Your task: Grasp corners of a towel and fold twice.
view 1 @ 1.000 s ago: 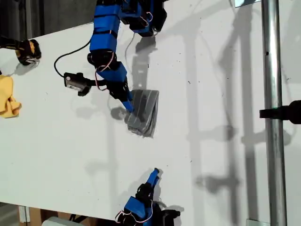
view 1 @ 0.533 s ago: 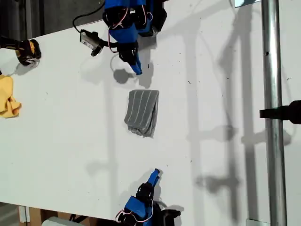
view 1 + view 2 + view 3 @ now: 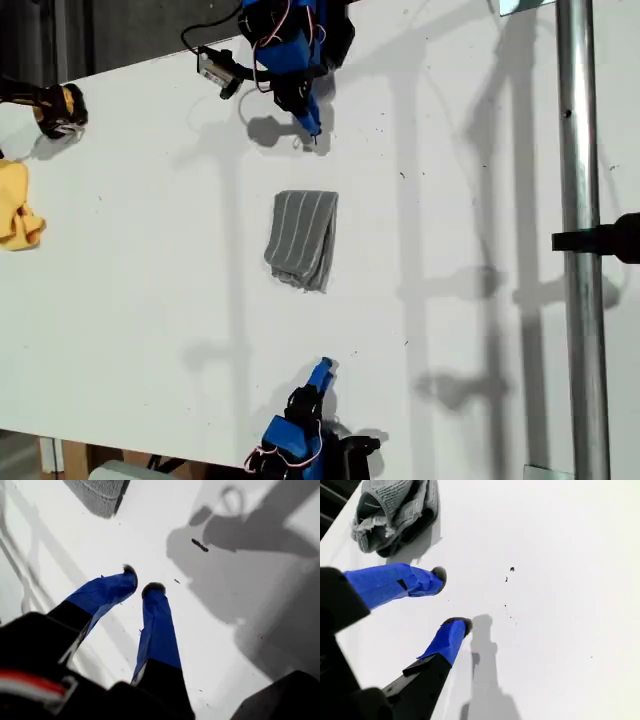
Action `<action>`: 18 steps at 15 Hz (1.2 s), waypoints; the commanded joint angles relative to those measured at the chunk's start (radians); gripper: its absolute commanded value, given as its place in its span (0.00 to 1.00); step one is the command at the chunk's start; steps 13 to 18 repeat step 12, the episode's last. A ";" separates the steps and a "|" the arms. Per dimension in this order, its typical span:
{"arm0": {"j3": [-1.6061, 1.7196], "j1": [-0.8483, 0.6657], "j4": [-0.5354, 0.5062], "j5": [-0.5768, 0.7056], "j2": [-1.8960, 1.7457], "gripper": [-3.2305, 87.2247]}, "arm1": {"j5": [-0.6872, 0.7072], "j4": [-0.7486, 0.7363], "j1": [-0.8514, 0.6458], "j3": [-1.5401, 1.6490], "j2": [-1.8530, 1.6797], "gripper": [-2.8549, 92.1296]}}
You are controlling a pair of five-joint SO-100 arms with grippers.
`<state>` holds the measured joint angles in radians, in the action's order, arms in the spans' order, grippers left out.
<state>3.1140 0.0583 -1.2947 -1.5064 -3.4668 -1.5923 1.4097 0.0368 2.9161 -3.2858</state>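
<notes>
1. Both folds look done to you here: the towel (image 3: pixel 303 238) lies as a narrow, layered rectangle near the middle of the desk (image 3: pixel 150 300), stripes running lengthwise.
2. My first gripper (image 3: pixel 312 128) hangs above bare desk near the exterior view's top edge, apart from the towel; its jaws stand narrowly parted and hold nothing.
3. My second gripper (image 3: pixel 324 366) sits near the exterior view's bottom edge, also clear of the cloth, jaws moderately open and empty.
4. You may judge the end facing my second gripper rumpled, its layers uneven; neatening it is what could be left.
</notes>
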 commanded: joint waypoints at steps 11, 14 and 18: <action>0.005 -0.002 -0.003 0.508 -0.008 0.19 | 0.104 0.015 0.060 -0.015 0.002 0.13; 0.005 -0.002 -0.003 0.508 -0.008 0.19 | 0.104 0.015 0.060 -0.015 0.002 0.13; 0.005 -0.002 -0.003 0.508 -0.008 0.19 | 0.104 0.015 0.060 -0.015 0.002 0.13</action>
